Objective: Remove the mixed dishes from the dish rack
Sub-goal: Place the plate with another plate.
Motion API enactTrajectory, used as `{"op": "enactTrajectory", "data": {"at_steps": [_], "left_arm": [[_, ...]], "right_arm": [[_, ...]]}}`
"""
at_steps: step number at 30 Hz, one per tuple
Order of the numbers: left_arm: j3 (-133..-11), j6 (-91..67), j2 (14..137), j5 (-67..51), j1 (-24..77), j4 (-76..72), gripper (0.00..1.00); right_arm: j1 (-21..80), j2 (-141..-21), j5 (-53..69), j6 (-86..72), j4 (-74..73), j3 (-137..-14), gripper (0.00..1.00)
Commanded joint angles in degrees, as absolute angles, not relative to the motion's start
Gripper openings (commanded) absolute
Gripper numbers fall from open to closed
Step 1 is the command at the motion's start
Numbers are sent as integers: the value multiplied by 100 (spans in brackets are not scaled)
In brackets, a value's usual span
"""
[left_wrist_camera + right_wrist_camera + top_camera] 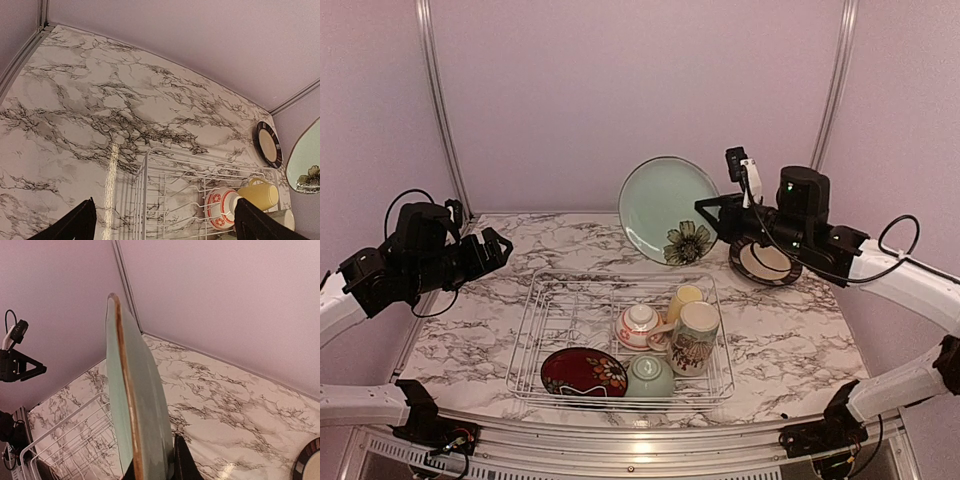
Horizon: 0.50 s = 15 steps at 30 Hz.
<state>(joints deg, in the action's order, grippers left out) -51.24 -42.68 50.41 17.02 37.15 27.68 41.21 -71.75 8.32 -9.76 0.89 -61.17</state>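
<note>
Five dishes sit in the silver wire dish rack [570,310] on a marble-patterned table [800,330], while a sixth, a pale teal plate [660,205] with a dark flower painted near its lower edge, is gripped by the right gripper [708,212]. The fingers are clenched on the plate's right-hand rim, and the plate stands on edge beyond the far side of the rack, its face turned toward the overhead camera. The right wrist view shows it edge-on, a brownish rim running up between the two black fingers [182,460]; whether its lower edge touches the table cannot be told.

Inside the rack, a dark red floral plate [582,372] lies at the near edge with a pale green bowl [650,378] just beside it on the right. A tall cream patterned mug [696,335] stands in the right half, next to a white-and-red bowl [640,322], with a small yellow cup [684,297] standing upside down behind them.

A black-rimmed cream plate [765,262] lies flat on the table outside the rack, under the right arm in the overhead view.

The left gripper [492,250] hangs above the table's left side, well apart from the rack, its fingers spread wide and grasping nothing.
</note>
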Motion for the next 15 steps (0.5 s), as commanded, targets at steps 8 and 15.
{"op": "enactTrajectory", "data": {"at_steps": [8,15], "left_arm": [[-5074,-4254,5071,1621,3735,2701,99],[-5106,-4224,5071,1570,3735,2711,99]], "right_arm": [[1271,-6635,1124,-3935,1606,-5043,0],[119,-6780,529,-4788,1343,-4633,0]]}}
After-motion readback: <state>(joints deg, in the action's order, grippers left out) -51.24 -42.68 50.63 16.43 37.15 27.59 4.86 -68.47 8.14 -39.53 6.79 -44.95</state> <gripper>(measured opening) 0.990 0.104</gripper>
